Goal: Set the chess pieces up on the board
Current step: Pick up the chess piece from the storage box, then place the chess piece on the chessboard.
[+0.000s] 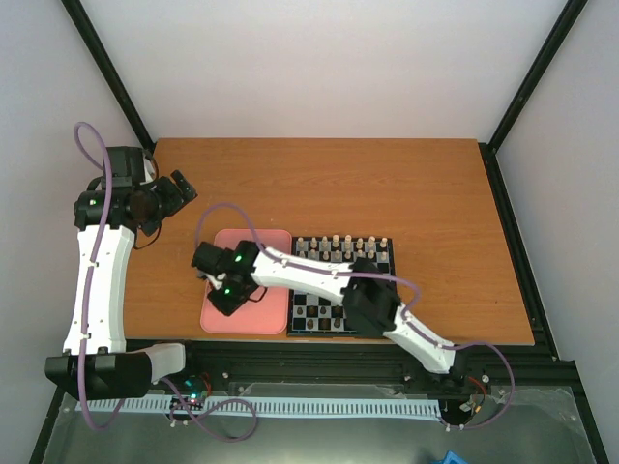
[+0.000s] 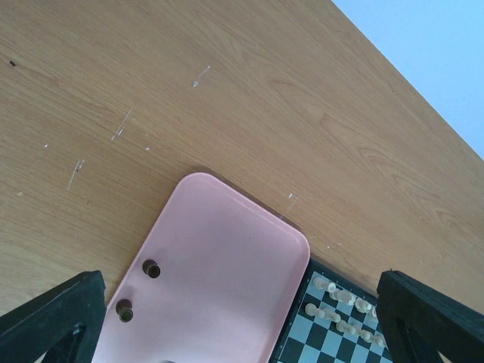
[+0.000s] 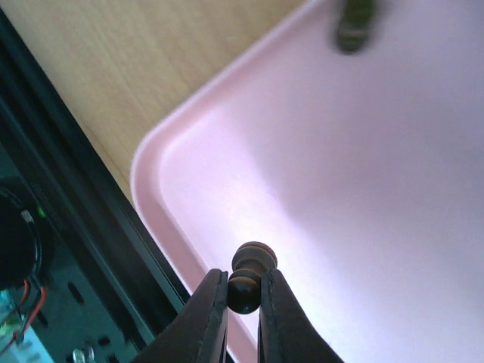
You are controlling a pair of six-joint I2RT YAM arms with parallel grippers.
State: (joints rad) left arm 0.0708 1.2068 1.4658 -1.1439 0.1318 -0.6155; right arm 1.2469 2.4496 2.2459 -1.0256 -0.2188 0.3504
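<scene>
Robot lab test cell, not a home or shop. Plain white walls [image 1: 319,68] boxed in by black frame bars [image 1: 533,82]. Wooden tabletop [image 1: 387,184], left arm [image 1: 97,280] and right arm [image 1: 416,333] bolted to a black rail [image 1: 319,360] at its near edge. Loose purple cables [image 1: 89,124], bare wiring [image 1: 193,389] below.

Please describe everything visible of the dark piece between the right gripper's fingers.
The dark piece is tiny, glossy brown-black: a ball-like part and a flatter disc. The right gripper is shut on the ball, one finger on each side; the disc stands out past the fingertips. It is over the pink tray, near a rounded corner; whether it touches the tray I cannot tell.
</scene>
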